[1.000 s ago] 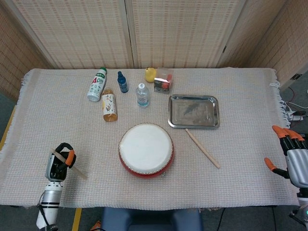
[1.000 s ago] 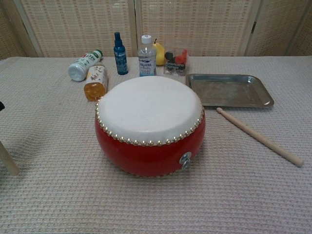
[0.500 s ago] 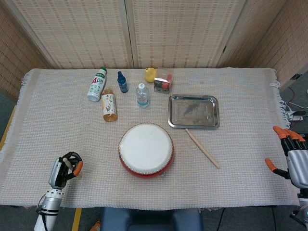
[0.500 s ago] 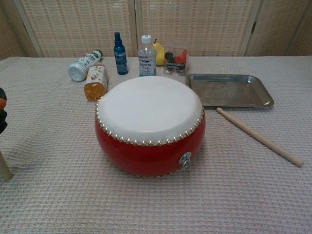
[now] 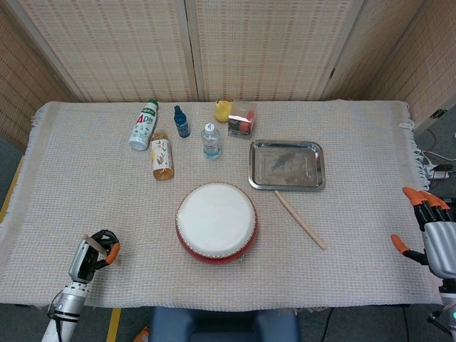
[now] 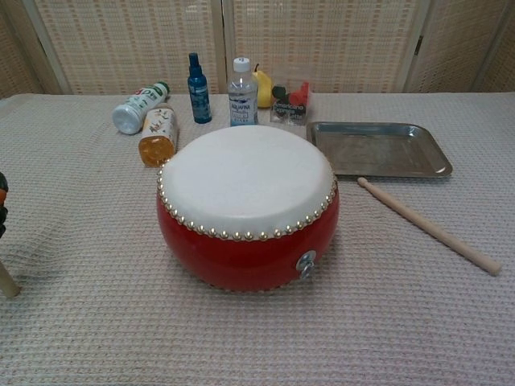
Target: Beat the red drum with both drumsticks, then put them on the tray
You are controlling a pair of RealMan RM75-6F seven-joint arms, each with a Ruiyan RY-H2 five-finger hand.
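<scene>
The red drum (image 5: 216, 221) with its white skin stands in the middle near the front of the table, and fills the centre of the chest view (image 6: 247, 205). One wooden drumstick (image 5: 300, 219) lies loose on the cloth right of the drum and in front of the metal tray (image 5: 286, 164), apart from both. My left hand (image 5: 94, 258) sits low at the front left corner with its fingers curled around the second drumstick, whose end (image 6: 6, 281) shows at the chest view's left edge. My right hand (image 5: 433, 235) hovers past the table's right edge, fingers spread and holding nothing.
Along the back stand a white bottle lying down (image 5: 143, 125), an amber bottle lying down (image 5: 162, 154), a small blue bottle (image 5: 182, 121), a water bottle (image 5: 210, 140), a yellow fruit (image 5: 223, 110) and a clear box (image 5: 242, 118). The tray holds nothing.
My left hand has dropped lower and pulled toward the front edge, and the stick it grips shows far less than before. The right hand and the loose stick have stayed put.
</scene>
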